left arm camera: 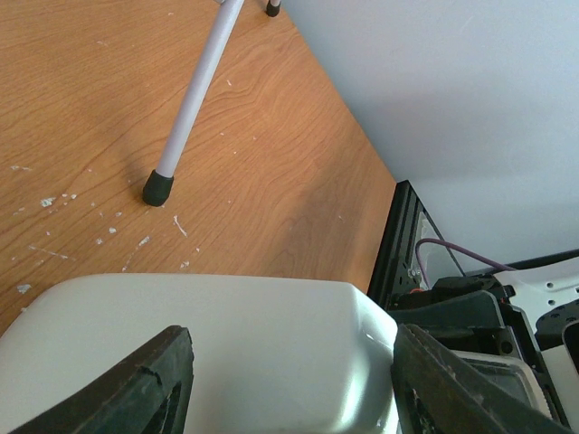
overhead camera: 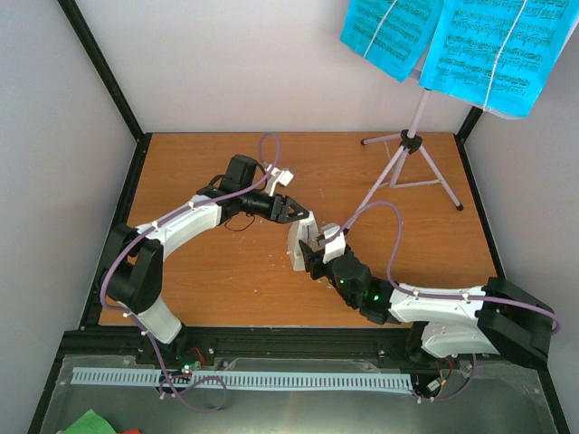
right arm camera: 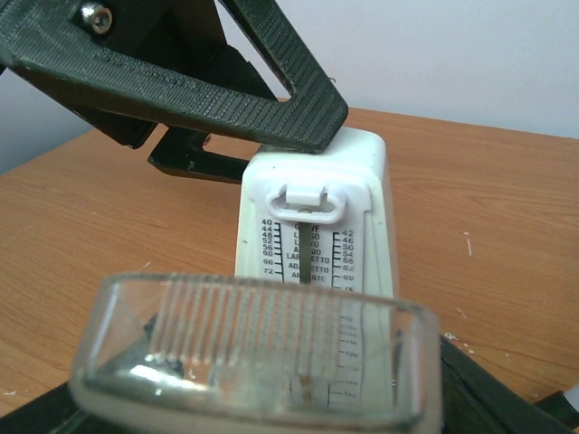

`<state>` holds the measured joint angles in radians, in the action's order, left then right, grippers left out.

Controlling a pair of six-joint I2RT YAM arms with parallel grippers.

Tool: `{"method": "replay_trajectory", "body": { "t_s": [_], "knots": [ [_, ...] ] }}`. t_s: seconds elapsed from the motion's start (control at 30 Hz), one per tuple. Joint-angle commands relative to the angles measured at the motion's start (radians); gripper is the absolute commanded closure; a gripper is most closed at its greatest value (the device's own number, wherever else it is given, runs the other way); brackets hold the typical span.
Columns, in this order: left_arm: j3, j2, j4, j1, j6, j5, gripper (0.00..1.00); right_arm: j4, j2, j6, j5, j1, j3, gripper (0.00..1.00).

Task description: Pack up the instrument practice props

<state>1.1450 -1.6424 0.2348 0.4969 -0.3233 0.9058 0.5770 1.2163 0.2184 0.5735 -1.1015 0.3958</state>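
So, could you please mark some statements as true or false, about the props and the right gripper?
1. The cyan sheet-music pages rest on the music stand. True.
2. The metronome lies on its side on the table. False: it stands upright.
3. The right gripper holds the clear cover. True.
4. The music stand is folded flat. False: it stands on its spread legs.

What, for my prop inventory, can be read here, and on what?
"40", "44", "48", "52", "56", "60", "66", "72": left scale on the metronome face.
"42", "46", "50": its right scale; lower ones unclear.
"LARGHETTO": between them; the other tempo words are blurred.
Cyan sheet-music pages: print too small to read.
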Motion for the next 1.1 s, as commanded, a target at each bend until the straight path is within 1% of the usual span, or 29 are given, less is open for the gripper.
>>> {"method": "replay_trajectory", "body": {
  "t_s": [0.0,0.4,0.6,1.07],
  "knots": [
    [-0.015,0.000,0.018,0.009,0.001,-0.004,0.39,0.078,0.031,0.033,0.095,-0.034,0.030,0.50],
    [-0.017,0.003,0.027,0.009,0.003,-0.005,0.39,0.095,0.102,0.050,0.147,-0.054,0.048,0.50],
    [-0.018,0.000,0.027,0.009,0.002,-0.004,0.40,0.082,0.128,0.036,0.135,-0.053,0.058,0.50],
    [-0.016,0.002,0.031,0.009,0.006,-0.007,0.40,0.061,0.147,0.010,0.161,-0.050,0.057,0.50]
  ]
}}
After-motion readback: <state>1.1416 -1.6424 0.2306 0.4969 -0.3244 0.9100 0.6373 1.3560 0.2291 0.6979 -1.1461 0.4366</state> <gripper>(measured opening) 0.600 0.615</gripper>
